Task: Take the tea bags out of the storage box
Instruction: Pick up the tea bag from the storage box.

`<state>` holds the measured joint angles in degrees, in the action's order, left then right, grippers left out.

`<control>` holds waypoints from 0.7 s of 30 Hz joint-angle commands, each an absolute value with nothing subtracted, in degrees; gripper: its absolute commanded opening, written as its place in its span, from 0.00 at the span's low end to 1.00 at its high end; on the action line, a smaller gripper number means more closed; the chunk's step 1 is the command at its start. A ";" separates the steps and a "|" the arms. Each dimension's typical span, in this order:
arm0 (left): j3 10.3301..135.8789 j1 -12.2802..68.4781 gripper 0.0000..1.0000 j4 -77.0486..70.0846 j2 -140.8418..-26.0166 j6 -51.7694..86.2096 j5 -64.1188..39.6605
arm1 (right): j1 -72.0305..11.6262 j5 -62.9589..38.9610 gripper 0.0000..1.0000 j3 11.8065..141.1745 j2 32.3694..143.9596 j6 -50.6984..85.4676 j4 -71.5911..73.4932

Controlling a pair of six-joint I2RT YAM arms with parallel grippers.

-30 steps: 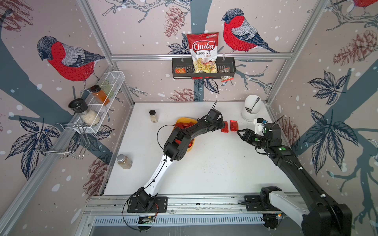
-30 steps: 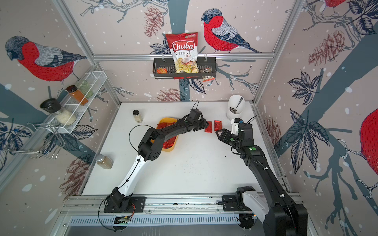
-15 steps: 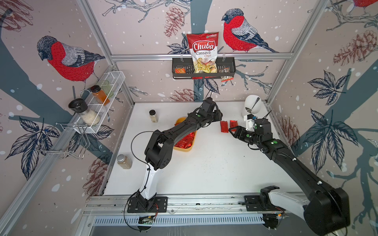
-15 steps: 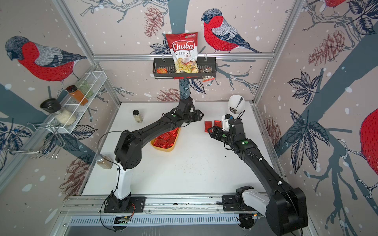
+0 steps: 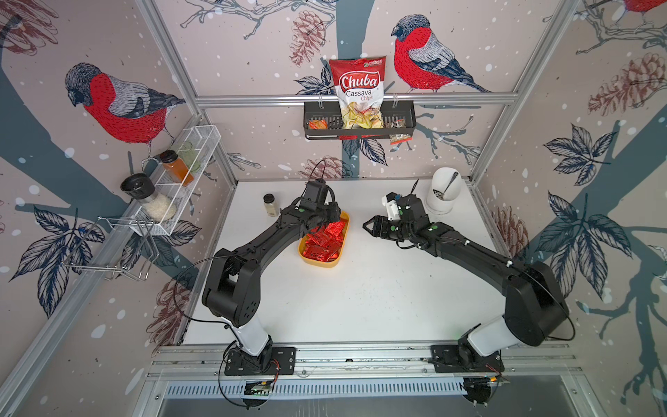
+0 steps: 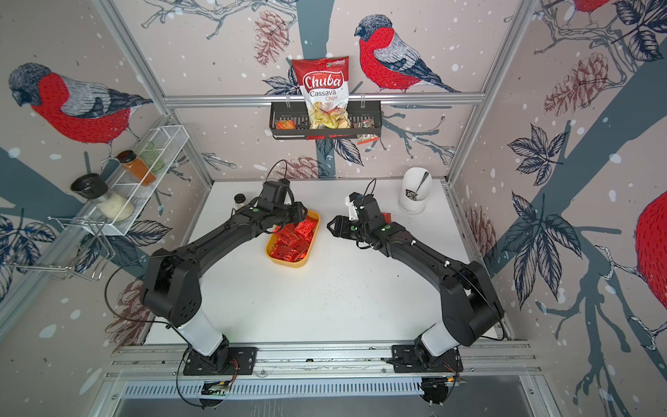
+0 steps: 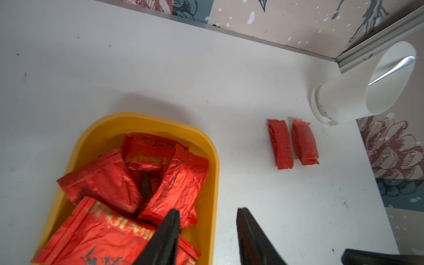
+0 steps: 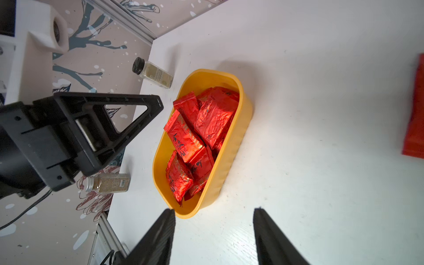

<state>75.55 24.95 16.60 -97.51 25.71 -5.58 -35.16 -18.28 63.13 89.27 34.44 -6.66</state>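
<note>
Left wrist view shows most of the tea bags [image 7: 128, 183] piled loosely inside the storage box [image 7: 214, 165]. Some are flat and some lean on each other, so a top one offers an edge to pinch. Two loose tea bags [image 7: 292, 143] lie side by side on the table [image 7: 160, 68], well apart from the box and near the white cup [image 7: 344, 98]. I judge this is the drop place, kept clear of the box.

The left gripper [image 7: 206, 210] hovers over the box rim, fingers apart and empty, one finger above the pile, probably lining up a pick. The right gripper [image 8: 214, 209] also has its fingers apart, holding nothing. It points at the box's long right side, near but not touching.
</note>
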 commanded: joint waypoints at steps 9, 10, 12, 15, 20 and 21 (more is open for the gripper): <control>76.75 23.82 0.46 20.76 -105.24 12.66 -1.89 | -36.34 -17.94 0.62 61.67 89.18 32.44 -7.20; 76.66 23.86 0.46 20.67 -105.45 12.46 -1.76 | -36.22 -17.85 0.62 61.17 88.85 32.36 -7.21; 76.40 23.86 0.46 20.38 -105.90 11.84 -1.83 | -35.87 -17.97 0.62 60.32 88.50 32.26 -7.18; 76.38 23.82 0.46 19.96 -106.39 11.26 -1.93 | -35.51 -18.33 0.62 59.47 88.40 32.45 -6.65; 77.46 23.82 0.45 20.06 -107.94 10.20 -1.85 | -35.51 -18.56 0.62 59.41 88.74 32.69 -6.25; 77.91 23.82 0.44 20.19 -108.35 10.01 -1.71 | -35.51 -18.64 0.62 59.41 88.77 32.70 -6.25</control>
